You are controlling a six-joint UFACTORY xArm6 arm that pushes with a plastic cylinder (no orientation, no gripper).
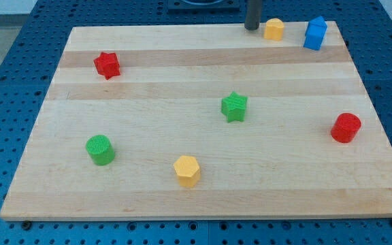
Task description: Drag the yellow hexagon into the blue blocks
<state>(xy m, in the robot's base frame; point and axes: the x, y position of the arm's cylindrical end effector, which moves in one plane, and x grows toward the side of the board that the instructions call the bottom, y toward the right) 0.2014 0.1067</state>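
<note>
A yellow heart sits near the top edge of the wooden board, right of centre. My tip stands just left of it, a small gap apart. The blue blocks stand close together at the top right, a short way right of that heart; they look like two pieces touching. A yellow hexagon lies near the bottom edge, about the middle.
A red star is at the upper left. A green star is near the centre. A green cylinder is at the lower left. A red cylinder is at the right edge.
</note>
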